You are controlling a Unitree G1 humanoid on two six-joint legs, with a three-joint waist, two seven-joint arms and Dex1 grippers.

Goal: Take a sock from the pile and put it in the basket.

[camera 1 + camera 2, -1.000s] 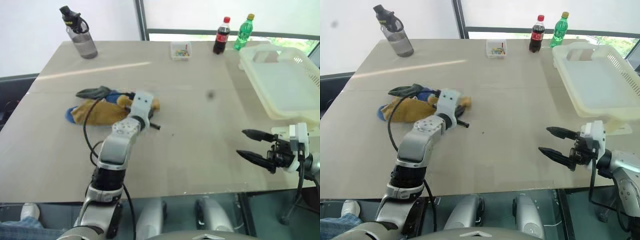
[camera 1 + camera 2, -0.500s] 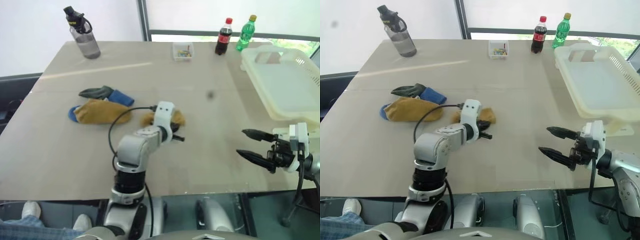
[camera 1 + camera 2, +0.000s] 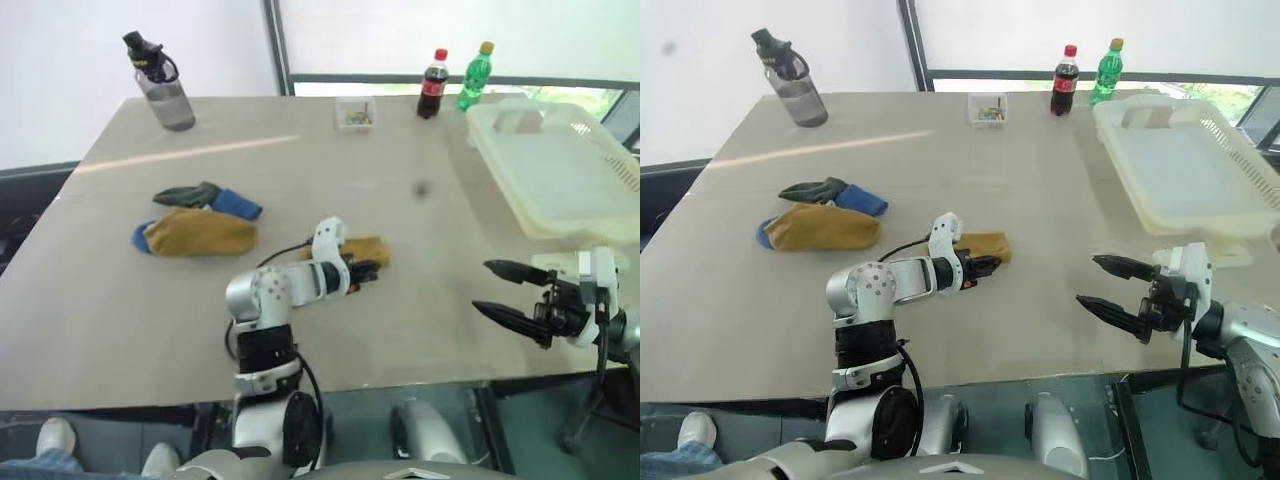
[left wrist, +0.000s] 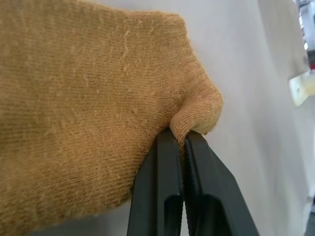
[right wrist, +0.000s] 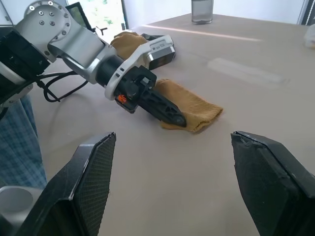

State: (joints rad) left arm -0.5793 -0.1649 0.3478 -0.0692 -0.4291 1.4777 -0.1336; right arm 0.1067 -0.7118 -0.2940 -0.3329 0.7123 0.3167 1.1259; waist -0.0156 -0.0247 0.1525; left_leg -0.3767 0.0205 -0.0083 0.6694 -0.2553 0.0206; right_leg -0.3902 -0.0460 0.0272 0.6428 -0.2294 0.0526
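Observation:
A mustard sock lies in the middle of the table, apart from the pile of mustard, blue and dark green socks at the left. My left gripper reaches low over the table to this sock. In the left wrist view its fingers pinch a fold at the sock's edge. The cream basket stands at the table's right side. My right gripper hovers open in front of the basket's near end, with nothing between its fingers, and faces the sock.
A grey water bottle stands at the back left. A small clear box, a cola bottle and a green bottle line the far edge. Bare tabletop lies between the sock and the basket.
My left gripper has pulled one mustard sock out of the pile and dragged it right to the table's middle. The right gripper has kept still. The camera view has shifted a little.

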